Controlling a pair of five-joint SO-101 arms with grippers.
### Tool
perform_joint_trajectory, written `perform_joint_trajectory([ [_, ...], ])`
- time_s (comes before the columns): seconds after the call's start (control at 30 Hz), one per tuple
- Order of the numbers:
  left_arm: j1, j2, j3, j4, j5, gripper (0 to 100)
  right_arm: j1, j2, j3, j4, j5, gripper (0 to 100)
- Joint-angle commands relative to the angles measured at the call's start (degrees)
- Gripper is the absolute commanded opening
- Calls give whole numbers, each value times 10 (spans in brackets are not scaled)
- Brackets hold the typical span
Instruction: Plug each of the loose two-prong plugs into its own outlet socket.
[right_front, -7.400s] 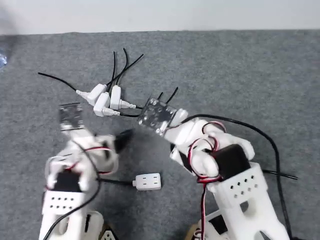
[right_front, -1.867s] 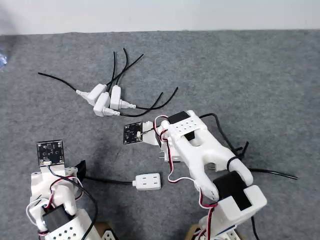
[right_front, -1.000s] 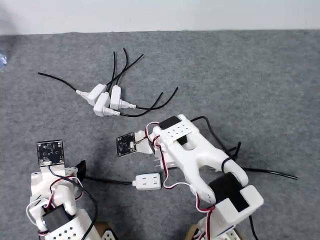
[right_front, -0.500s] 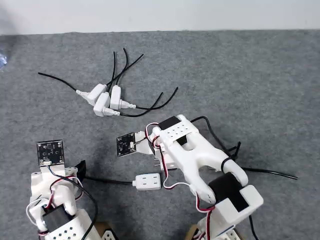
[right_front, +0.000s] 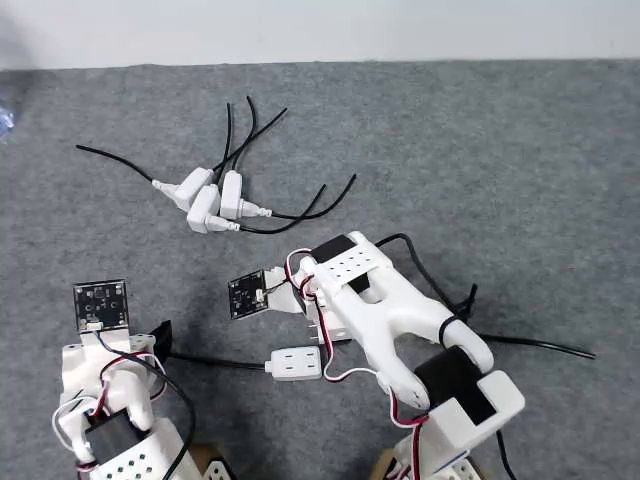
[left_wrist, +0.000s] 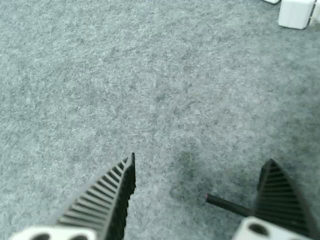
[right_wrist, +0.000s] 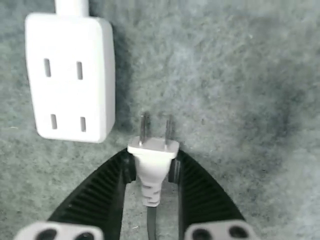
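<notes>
Fingers (right_wrist: 97, 195) of the right gripper (right_wrist: 151, 162) pinch the light-looking, stiff, probably slick two-prong plug (right_wrist: 151, 150) by its body, prongs free beside the outlet block (right_wrist: 70, 75); left gripper (left_wrist: 200, 160) gapes wide, empty.

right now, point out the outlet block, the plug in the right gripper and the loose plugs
outlet block (right_wrist: 70, 77), right wrist view, slotted white face
held plug (right_wrist: 152, 159), right wrist view, white body behind prongs
loose plugs (right_front: 203, 208), high view, middle plug's body
</notes>
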Motion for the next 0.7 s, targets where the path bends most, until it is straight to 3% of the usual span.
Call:
perform_joint_trajectory([
  [0.0, 4, -6, -6, -4, -4, 368, -3, -6, -4, 4, 7, 8],
  [0.17, 40, -6, -6, -4, -1, 368, -2, -31, -36, 10, -30, 9],
  [0.3, 151, -6, -19, -9, 15, 368, -8, -99, -91, 65, -69, 9],
  [0.53, 355, -6, -124, -17, 305, 368, -13, -177, -131, 86, -213, 9],
  [0.67, 429, -6, -114, -72, 352, 369, -15, -221, -129, 87, -258, 9],
])
